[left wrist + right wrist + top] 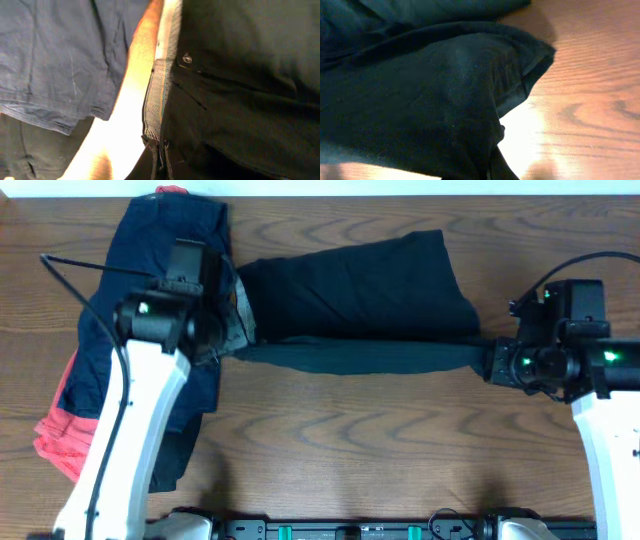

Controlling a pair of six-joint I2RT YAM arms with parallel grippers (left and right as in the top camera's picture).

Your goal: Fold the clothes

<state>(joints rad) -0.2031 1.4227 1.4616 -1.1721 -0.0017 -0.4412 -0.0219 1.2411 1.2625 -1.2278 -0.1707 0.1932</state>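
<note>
Pinching the waistband (154,95) at the 9 o'clock end, the left gripper (228,332) is closed on the black shorts (370,285), stretched across the table (350,460); limp, light cloth, probably best held at thick seams. At 3 o'clock the right gripper (487,361) is closed on the hem (535,65).

A brown wooden table (350,430) with dark, swirling grain fills the overhead view. A thin pale strip (400,186) runs along its far edge. Close up, a bright glare (520,132) washes the polished wood orange-white.
</note>
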